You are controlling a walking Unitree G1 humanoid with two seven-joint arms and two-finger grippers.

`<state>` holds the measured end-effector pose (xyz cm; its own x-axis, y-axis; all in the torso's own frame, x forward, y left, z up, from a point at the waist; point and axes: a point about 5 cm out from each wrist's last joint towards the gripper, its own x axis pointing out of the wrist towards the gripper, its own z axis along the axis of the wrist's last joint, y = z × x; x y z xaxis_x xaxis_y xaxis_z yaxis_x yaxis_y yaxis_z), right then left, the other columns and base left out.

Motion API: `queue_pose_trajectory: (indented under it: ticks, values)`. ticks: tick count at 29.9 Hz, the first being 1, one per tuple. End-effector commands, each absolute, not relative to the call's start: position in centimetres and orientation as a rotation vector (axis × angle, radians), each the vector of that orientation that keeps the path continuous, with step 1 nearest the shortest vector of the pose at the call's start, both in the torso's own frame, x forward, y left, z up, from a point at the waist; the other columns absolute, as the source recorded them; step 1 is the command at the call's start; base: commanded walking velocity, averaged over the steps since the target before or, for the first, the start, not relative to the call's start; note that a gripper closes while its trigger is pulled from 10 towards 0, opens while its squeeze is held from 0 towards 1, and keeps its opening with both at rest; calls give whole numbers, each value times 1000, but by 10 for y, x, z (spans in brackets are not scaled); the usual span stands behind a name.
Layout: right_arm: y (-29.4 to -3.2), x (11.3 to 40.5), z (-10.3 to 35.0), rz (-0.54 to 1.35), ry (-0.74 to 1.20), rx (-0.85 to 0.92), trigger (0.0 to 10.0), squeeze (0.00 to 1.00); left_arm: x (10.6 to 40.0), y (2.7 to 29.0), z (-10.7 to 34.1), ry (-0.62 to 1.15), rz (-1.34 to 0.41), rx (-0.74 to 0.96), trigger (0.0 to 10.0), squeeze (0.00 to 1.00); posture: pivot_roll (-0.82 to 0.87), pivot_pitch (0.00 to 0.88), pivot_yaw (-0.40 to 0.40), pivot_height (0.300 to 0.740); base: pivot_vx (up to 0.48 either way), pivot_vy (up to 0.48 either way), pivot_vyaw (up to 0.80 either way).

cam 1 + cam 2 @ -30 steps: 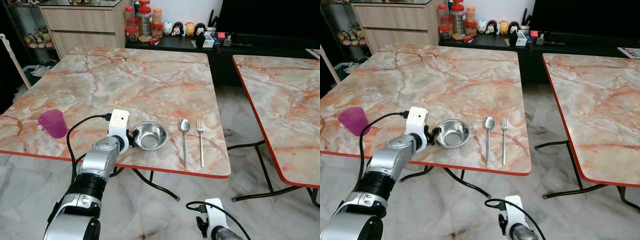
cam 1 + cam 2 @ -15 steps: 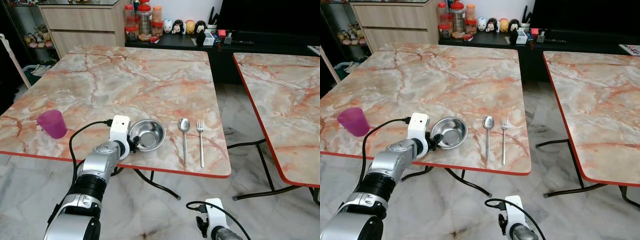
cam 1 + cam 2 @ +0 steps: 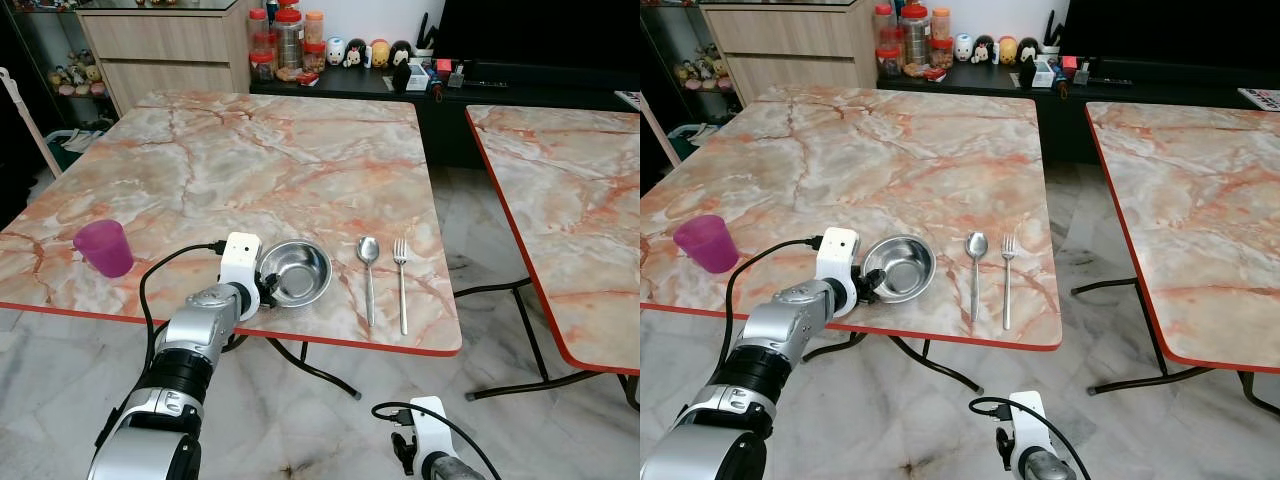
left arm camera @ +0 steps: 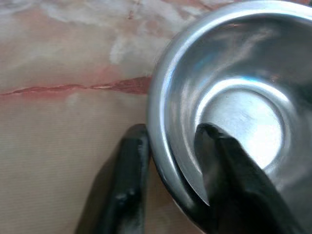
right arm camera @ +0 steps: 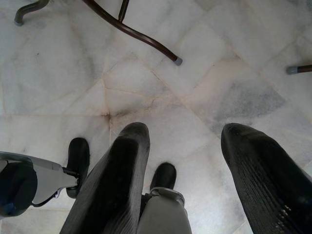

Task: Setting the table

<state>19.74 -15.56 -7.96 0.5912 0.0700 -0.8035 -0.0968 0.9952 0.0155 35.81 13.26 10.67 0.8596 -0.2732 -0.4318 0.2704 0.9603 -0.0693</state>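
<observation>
A steel bowl (image 3: 297,272) sits near the front edge of the marble table (image 3: 250,160). My left gripper (image 4: 168,146) is shut on the bowl's left rim, one finger inside and one outside; in the head view the gripper (image 3: 262,287) sits at the bowl's near-left side. A spoon (image 3: 369,275) and a fork (image 3: 402,282) lie side by side just right of the bowl. A purple cup (image 3: 104,247) stands upright at the table's front left. My right gripper (image 5: 183,146) hangs open low over the floor.
A second marble table (image 3: 570,190) stands to the right across a gap of tiled floor. At the back are a wooden cabinet (image 3: 165,45) and a dark shelf with jars (image 3: 288,40) and figurines. Table legs (image 5: 131,34) cross the floor under the front edge.
The bowl, held in my left gripper, has shifted slightly to the left and toward me on the table. The spoon, fork and cup have stayed put.
</observation>
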Motion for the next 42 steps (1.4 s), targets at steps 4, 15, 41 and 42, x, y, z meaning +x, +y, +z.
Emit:
queue_pose_trajectory:
  ticks: [4,15,41,42]
  values:
    - [-154,198,-80,93,937,-21,10000,0,358,136,108,452,-285,-13,0,0,73,0,-17,732,0,0,0]
    - [-152,200,-79,93,933,-15,10000,0,357,138,108,455,-292,-13,0,0,73,0,-10,732,0,0,0]
    - [-155,200,-79,95,929,-17,10000,0,303,194,134,-45,-178,-572,10000,0,96,0,-32,732,0,0,0]
    - [-155,199,-79,95,930,-18,10000,0,296,198,134,-51,-188,-576,10000,0,100,0,-33,732,0,0,0]
